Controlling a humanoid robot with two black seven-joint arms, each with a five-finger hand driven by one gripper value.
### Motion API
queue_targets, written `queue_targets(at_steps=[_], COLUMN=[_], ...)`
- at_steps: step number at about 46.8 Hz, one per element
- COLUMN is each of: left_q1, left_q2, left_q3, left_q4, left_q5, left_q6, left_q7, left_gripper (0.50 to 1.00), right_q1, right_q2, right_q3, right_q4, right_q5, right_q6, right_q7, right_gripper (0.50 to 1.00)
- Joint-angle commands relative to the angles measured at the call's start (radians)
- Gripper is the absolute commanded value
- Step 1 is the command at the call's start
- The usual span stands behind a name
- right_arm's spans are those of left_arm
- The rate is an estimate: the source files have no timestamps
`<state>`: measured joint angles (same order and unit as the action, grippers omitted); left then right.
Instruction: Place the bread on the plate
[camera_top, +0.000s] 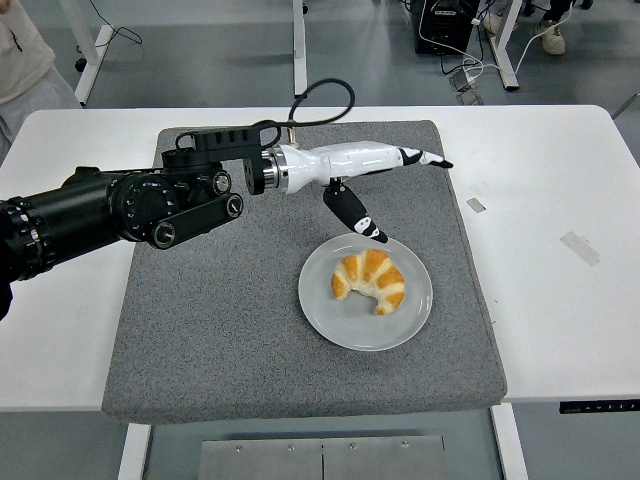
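On the plate (412, 322) lies the bread (368, 279); above it, left hand (365, 172) fingers released.

Table (560, 330): spans the whole view, near edge at six o'clock.
Mat (220, 340): lies on the table's middle, bare table left at three and nine o'clock.
Plate (412, 320): rests on the mat, toward four o'clock of the mat's centre.
Bread (370, 281): lies on the plate, near its middle.
Left arm (110, 210): enters from nine o'clock, reaching over the mat's far half.
Left hand (372, 170): above the mat at twelve o'clock of the plate, apart from bread and plate.
Tape scraps (581, 247): on bare table at three o'clock of the mat, one just beside it, one nearer the table's edge.
Person (30, 60): beyond the table's far corner, at eleven o'clock.
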<state>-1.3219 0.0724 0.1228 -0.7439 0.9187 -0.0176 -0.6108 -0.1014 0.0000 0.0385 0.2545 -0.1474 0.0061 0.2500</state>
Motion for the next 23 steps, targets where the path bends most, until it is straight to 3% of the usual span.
queue_targets(at_steps=[1, 13, 23], left_q1=[0.003, 0.058, 0.194], left_q2=[0.033, 0.171, 0.262], left_q3=[-0.003, -0.058, -0.261], left_q4=[0.001, 0.003, 0.003], left_q5=[-0.118, -0.547, -0.744], left_q6=[-0.007, -0.088, -0.099], left_q7=[0.0, 0.003, 0.146], left_gripper=[0.996, 1.0, 0.999], right_q1=[0.0, 0.0, 0.0], right_q2=[0.0, 0.0, 0.0], right_q3=[0.0, 0.0, 0.001], right_q4=[0.0, 0.0, 0.003], right_q5=[0.0, 0.0, 0.0], right_q6=[0.0, 0.0, 0.0], right_q7=[0.0, 0.0, 0.0], right_gripper=[1.0, 1.0, 1.0])
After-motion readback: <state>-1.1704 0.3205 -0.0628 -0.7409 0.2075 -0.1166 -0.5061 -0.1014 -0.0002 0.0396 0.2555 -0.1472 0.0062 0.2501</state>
